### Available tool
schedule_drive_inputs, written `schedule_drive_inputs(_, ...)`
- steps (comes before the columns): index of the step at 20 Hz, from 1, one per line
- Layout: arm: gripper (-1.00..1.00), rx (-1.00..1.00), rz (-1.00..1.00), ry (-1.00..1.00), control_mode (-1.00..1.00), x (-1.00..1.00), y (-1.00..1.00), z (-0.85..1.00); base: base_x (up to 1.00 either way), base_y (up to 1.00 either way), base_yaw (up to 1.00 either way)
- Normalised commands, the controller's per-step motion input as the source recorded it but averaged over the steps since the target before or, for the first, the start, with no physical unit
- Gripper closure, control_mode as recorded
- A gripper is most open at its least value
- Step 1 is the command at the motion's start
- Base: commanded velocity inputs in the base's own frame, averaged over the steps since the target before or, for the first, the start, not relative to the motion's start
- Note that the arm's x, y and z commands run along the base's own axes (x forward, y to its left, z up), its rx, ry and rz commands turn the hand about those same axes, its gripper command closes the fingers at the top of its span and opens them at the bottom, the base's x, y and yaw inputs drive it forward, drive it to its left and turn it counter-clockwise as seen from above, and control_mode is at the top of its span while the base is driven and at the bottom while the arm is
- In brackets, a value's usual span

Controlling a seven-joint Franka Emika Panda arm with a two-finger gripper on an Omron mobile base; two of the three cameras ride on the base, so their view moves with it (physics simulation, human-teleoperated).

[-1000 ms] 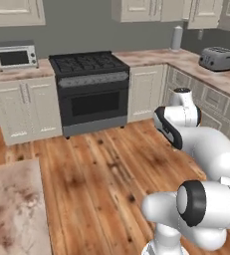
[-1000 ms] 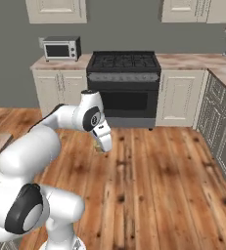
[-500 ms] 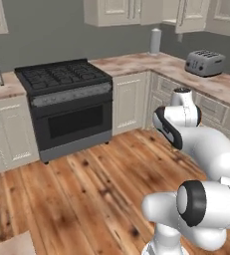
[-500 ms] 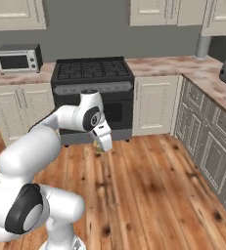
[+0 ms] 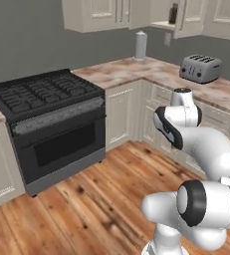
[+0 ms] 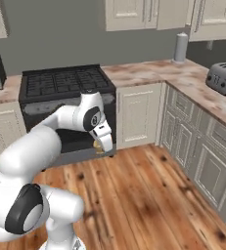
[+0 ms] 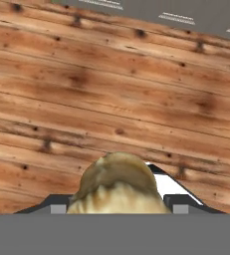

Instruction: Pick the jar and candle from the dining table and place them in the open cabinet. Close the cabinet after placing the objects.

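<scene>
the end effector (image 6: 102, 146) holds the yellow candle (image 6: 100, 148) low before the black stove (image 6: 65, 100).

One stove (image 5: 47, 107), one toaster (image 5: 200, 68), one paper-towel roll (image 5: 140, 46), one yellowish candle (image 7: 117, 187), one jar (image 5: 173, 14).

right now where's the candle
The candle is held in the end effector, above the wooden floor in the hand view; in the right base view it hangs low in front of the stove.

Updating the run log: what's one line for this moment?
end effector: shut on candle | over wood floor | jar: in open cabinet
</scene>
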Motion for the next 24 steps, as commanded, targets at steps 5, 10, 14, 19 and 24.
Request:
schedule_drive_inputs(5,1.0,0.0,0.0,0.0,1.0,0.0,0.0,0.0,1.0,0.37,-0.31)
schedule_drive_inputs(10,1.0,0.0,0.0,0.0,1.0,0.0,0.0,0.0,1.0,0.36,-0.31)
schedule_drive_inputs(14,1.0,0.0,0.0,0.0,1.0,0.0,0.0,0.0,1.0,0.37,-0.31)
schedule_drive_inputs(19,1.0,0.0,0.0,0.0,1.0,0.0,0.0,0.0,1.0,0.3,-0.3)
schedule_drive_inputs(24,1.0,0.0,0.0,0.0,1.0,0.0,0.0,0.0,1.0,0.15,-0.28)
